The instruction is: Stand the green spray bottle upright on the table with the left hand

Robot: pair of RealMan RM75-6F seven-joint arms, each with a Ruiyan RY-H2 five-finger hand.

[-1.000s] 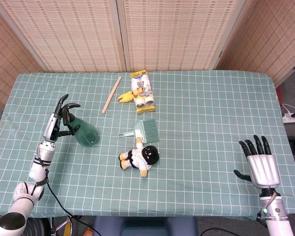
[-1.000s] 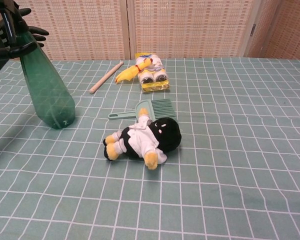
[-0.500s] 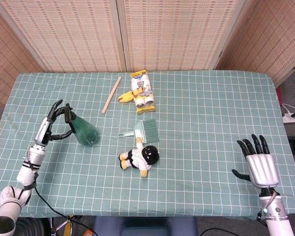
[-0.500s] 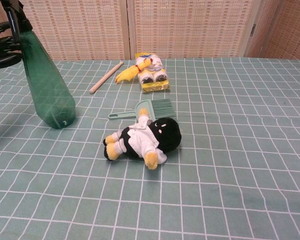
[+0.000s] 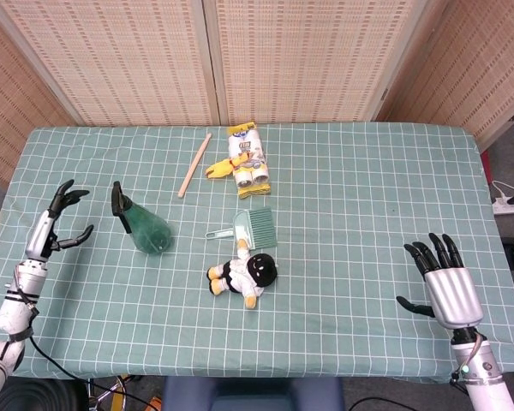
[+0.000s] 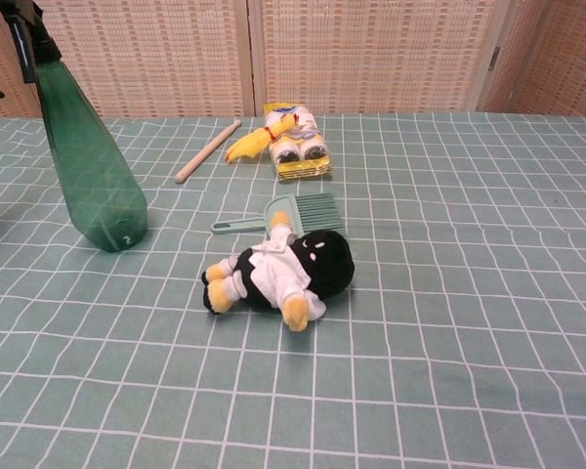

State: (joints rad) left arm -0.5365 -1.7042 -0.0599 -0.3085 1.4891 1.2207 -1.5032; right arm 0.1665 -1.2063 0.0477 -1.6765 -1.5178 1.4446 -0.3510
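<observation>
I've let go — my left hand (image 5: 58, 221), which was wrapped around the sprayer head a second ago, is now well clear of the green spray bottle (image 5: 142, 228), off toward the left edge of the table (image 5: 368, 188), with its fingers spread and nothing in them. In the chest view only a dark fingertip shows at the left border. The bottle stands on its base on the left part of the checked cloth, black sprayer head up, and it hasn't shifted or tipped between the last 2 looks. I judge the task done, unless the bottle wobbles, and I see no sign of that.

My right hand (image 5: 450, 287) hovers over the near right corner, fingers extended and apart, holding nothing — far from everything.

Around the bottle: the plush doll (image 5: 243, 276) lies on its side toward the table's middle, with the small green dustpan (image 5: 248, 228) just behind it, apparently touching. Further back sit the yellow package (image 5: 246, 160) and, beside it, the wooden stick (image 5: 194, 164). None is close enough to crowd the bottle. The only hazard I see is my own left arm, should I swing it back past the bottle.
</observation>
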